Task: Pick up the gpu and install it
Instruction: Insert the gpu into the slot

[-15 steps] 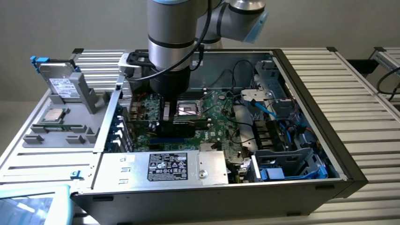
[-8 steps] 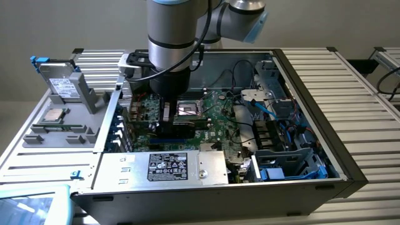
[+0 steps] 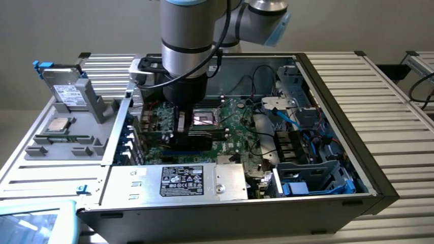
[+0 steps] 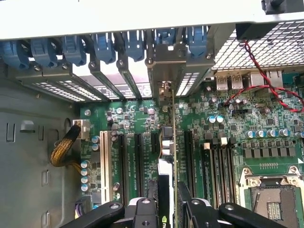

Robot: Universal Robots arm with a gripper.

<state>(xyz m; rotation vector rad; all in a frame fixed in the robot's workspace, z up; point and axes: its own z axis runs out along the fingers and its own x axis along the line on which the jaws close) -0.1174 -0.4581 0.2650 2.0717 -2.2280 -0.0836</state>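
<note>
The gpu (image 4: 167,142) stands on edge over the large green motherboard (image 4: 237,128), in line with the black expansion slots (image 4: 137,156). Its silver bracket (image 4: 166,66) lies against the rear slot openings of the case. My gripper (image 4: 166,202) is shut on the card, with one black finger (image 4: 145,209) on each side of it. In the exterior view, my gripper (image 3: 182,126) reaches straight down into the open computer case (image 3: 352,168), just to the exterior view's left of the CPU socket (image 3: 203,119).
Blue slot latches (image 4: 71,50) line the case's rear wall. Red and black wires (image 4: 266,80) cross near the rear ports. A power supply (image 3: 183,180) sits at the case's near side, with cables (image 3: 285,117) and drive bays at the exterior view's right. A labelled drive (image 3: 68,94) stands on a grey tray outside.
</note>
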